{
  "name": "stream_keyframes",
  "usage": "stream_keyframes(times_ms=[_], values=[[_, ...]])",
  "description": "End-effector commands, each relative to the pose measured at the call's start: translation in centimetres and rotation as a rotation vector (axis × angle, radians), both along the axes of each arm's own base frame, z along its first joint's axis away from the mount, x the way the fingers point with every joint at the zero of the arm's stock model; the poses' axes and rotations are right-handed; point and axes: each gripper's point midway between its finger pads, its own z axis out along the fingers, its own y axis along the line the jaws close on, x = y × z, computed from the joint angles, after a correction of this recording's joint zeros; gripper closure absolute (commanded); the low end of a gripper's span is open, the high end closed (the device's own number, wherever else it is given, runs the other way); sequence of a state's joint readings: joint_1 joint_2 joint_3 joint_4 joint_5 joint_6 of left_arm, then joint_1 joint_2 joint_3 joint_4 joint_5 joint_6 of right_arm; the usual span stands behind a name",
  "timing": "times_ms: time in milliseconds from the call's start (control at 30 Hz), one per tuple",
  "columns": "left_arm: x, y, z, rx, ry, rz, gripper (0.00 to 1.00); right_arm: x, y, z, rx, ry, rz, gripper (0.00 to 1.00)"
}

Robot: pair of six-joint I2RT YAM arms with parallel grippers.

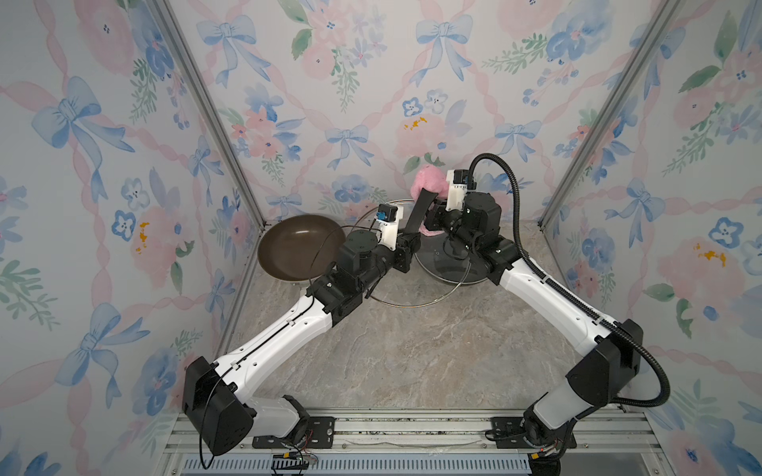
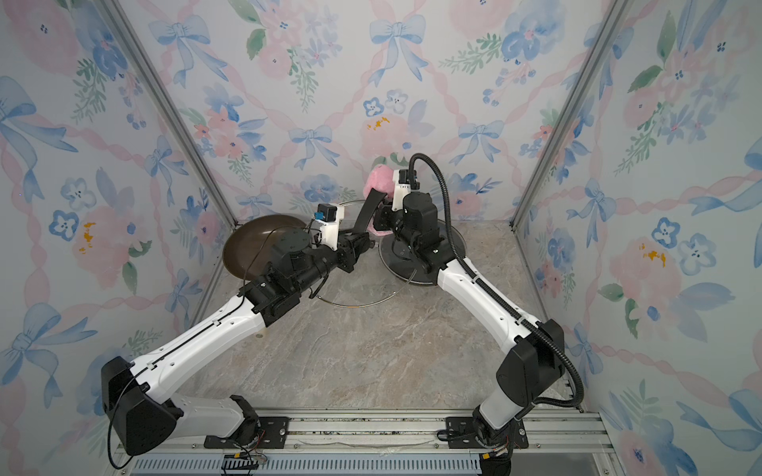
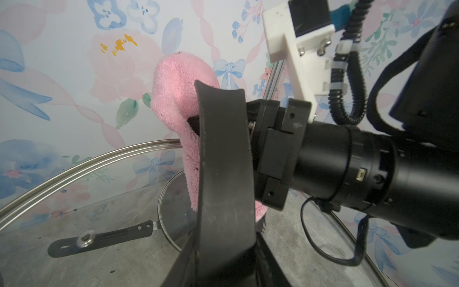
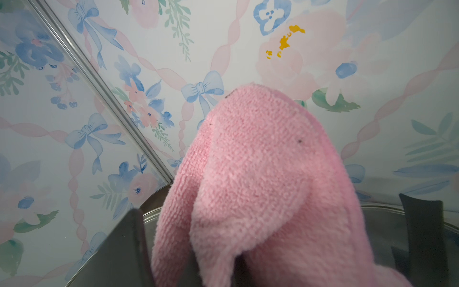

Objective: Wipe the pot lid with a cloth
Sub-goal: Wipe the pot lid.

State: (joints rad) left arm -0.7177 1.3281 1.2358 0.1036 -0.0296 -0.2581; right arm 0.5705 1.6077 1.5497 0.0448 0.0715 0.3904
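Marble tabletop with pan, small lid

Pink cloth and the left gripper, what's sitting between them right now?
The black lid handle: in both top views it runs from the left gripper, clamped on its lower end, up to the cloth, partly covering it.

Top views look down from above; wrist views, close-up, share the cloth.

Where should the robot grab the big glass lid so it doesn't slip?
By the black handle, coming from the side of the glass lid where it sticks out. The glass is smooth and its rim thin, but the handle is a raised band that jaws can close across. The left end effector holds it that way now, tipped up beside the cloth.
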Motion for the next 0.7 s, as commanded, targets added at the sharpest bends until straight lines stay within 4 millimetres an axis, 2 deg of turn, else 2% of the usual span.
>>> stream_keyframes(times_ms=[0, 133, 233, 367, 500, 667], values=[[-4.3, 3.3, 14.4, -0.292, -0.374, 0.005, 0.97, -1.2, -3.1, -3.0, -0.052, 0.103, -0.071, 1.00], [-1.4, 5.3, 13.7, -0.339, -0.311, 0.140, 0.97, -4.4, -6.7, -4.9, -0.010, 0.176, -0.180, 1.00], [1.4, 6.6, 13.6, -0.409, -0.243, 0.202, 0.97, -7.3, -7.1, -6.2, 0.072, 0.205, -0.197, 1.00], [4.1, 5.7, 13.3, -0.436, -0.208, 0.206, 0.97, -10.6, -3.6, -6.9, 0.035, 0.181, -0.114, 1.00], [5.0, 4.4, 13.5, -0.439, -0.200, 0.162, 0.97, -11.4, 1.8, -8.9, 0.032, 0.216, 0.011, 1.00], [5.3, 4.1, 13.3, -0.439, -0.192, 0.158, 0.97, -11.7, 7.2, -9.6, -0.014, 0.240, 0.110, 1.00]])
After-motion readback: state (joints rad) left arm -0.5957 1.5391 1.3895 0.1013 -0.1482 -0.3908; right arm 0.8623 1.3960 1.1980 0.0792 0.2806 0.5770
